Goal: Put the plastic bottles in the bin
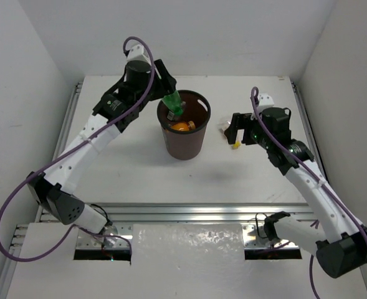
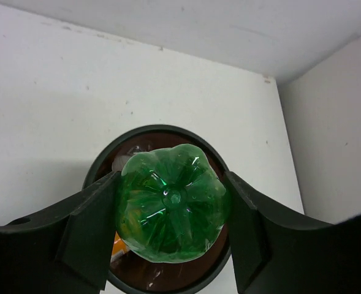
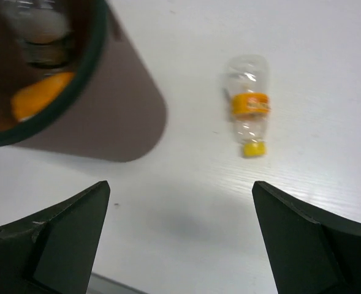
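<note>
A white bench (image 1: 133,168) stands between plain white walls (image 1: 202,37), and the dark brown bin (image 1: 184,144) stands upright near the middle of it. The left tool (image 2: 171,228) is directly above the opening of the bin. It is partly closed and its two fingers (image 2: 94,229) press on both sides of the green bottle (image 2: 171,202). This bottle hangs tilted over the bin, with its base toward the wrist camera. Inside the bin lies an orange bottle (image 1: 182,126), and beside it a clear one (image 3: 42,33), which is too blurred to describe. The right tool (image 3: 180,226) hovers to the right of the bin with its fingers wide apart, and it holds nothing. Below it, just to the right of the bin, a small bottle with a yellow cap (image 3: 249,110) lies on its side on the bench, not touching the bin.
</note>
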